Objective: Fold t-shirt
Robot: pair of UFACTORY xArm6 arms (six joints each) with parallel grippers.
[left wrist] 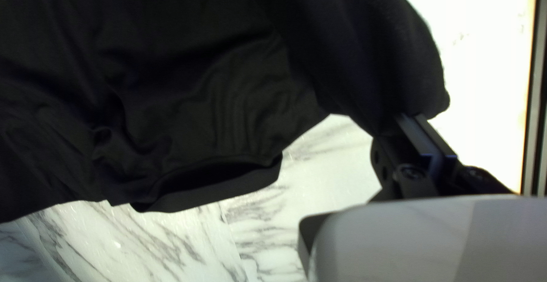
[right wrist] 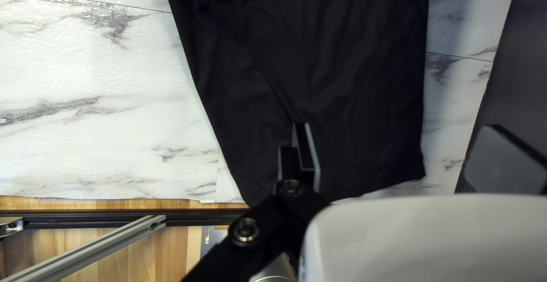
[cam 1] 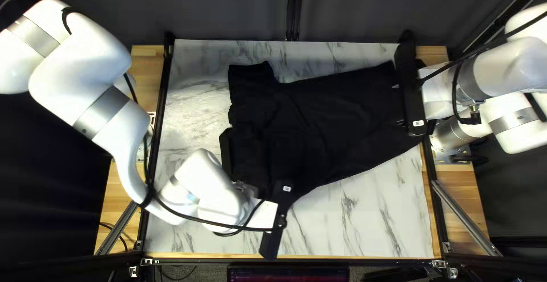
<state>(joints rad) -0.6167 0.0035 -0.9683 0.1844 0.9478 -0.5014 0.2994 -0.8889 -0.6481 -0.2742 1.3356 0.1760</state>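
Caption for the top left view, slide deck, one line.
Left hand pinching the near side of a black t-shirt, right hand open over another end.

The worktop (cam 1: 466, 202) is pale brown striped wood, seen at both sides of the top left view. A white sheet (cam 1: 196, 96) with grey marbling and thin seam lines covers its middle. Black rails (cam 1: 160, 119) run along the left and right sides, and silvery bars (cam 1: 462, 214) slant across the wood near the two near corners. On the sheet lies a black t-shirt (cam 1: 336, 122), spread sideways with loose creases; an opening in it faces the left side.
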